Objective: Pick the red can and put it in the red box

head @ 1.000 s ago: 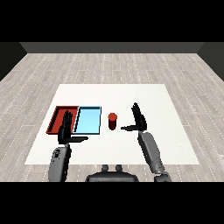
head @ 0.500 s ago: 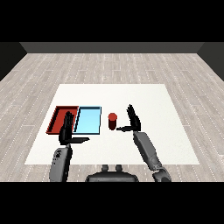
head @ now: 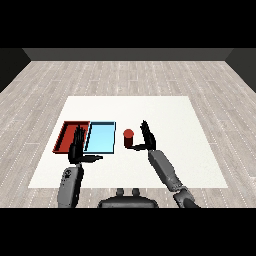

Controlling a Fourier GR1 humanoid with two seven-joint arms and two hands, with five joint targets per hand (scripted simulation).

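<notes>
The right hand [head: 147, 137] had drawn in beside the red can [head: 128, 138], fingers straight, nothing grasped. Reaching step; next, closing round it, then carrying to the red tray [head: 65, 132].

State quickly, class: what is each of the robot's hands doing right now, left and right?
Left hand: open, fingers straight, holding nothing, over the near edge of the red tray.
Right hand: open, beside the small red cylindrical can, not curled round it.
</notes>
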